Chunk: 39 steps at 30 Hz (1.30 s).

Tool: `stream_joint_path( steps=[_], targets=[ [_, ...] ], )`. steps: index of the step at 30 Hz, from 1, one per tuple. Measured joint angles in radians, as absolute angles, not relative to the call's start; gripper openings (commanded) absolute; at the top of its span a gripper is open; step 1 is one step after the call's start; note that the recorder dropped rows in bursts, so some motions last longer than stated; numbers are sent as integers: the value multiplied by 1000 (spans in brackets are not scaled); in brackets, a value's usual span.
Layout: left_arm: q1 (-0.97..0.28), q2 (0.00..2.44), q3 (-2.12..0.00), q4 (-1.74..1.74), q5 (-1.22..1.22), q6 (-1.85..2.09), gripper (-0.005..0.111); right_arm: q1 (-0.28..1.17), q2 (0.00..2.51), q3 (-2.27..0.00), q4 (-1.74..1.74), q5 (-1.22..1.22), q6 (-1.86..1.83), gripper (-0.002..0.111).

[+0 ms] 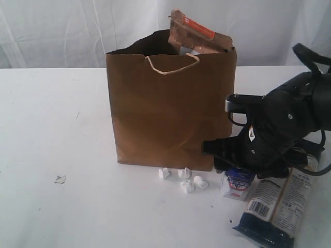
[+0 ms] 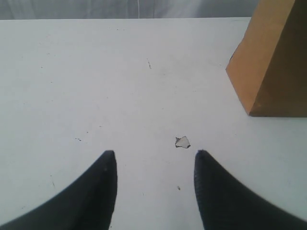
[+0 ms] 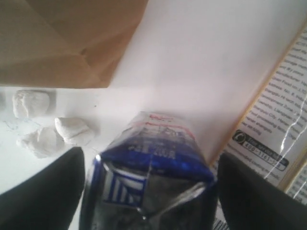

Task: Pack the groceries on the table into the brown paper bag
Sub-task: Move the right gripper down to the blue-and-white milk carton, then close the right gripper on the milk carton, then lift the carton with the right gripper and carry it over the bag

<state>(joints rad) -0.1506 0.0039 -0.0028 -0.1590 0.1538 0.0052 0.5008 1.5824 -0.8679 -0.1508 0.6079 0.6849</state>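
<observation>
Exterior view: the right arm (image 1: 282, 126) folds low beside the brown paper bag (image 1: 165, 111), its right gripper (image 1: 238, 173) down over the small blue-white carton (image 1: 237, 188), which stands on the table (image 1: 57, 119). 1 brown kraft pouch (image 1: 199, 33) sticks out of the bag's mouth; 1 long dark noodle packet (image 1: 279, 206) lies just beside the carton. White scraps (image 1: 187, 181) cluster at the bag's foot.

Left wrist view: the left gripper (image 2: 155, 152) hangs above bare tabletop, fingers spread, nothing between them - 1 scrap just ahead, the bag's corner further off.

Right wrist view: the 2 fingers (image 3: 43, 196) closely flank the carton's top - whether they press it, I cannot tell. 3 scraps lie near.
</observation>
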Motion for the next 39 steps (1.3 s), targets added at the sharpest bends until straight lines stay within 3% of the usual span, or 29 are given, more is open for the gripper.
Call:
stream_joint_path(
  steps=[4,10,12,20,30,39],
  targets=[
    [-151,4,-3,-159,154,5,53,501,1597,-868,-147,602,651,57],
    [-151,4,-3,-159,154,5,53,501,1597,-868,-144,580,633,10],
    [-151,4,-3,-159,154,5,53,501,1597,-868,-142,580,631,0],
    [-151,4,-3,-159,154,5,53,501,1537,-860,-142,574,545,0],
    [-151,4,-3,-159,154,5,53,501,1171,-830,-163,530,531,0],
    [-151,4,-3,-159,154,5,53,501,860,-828,-165,276,513,0]
  ],
)
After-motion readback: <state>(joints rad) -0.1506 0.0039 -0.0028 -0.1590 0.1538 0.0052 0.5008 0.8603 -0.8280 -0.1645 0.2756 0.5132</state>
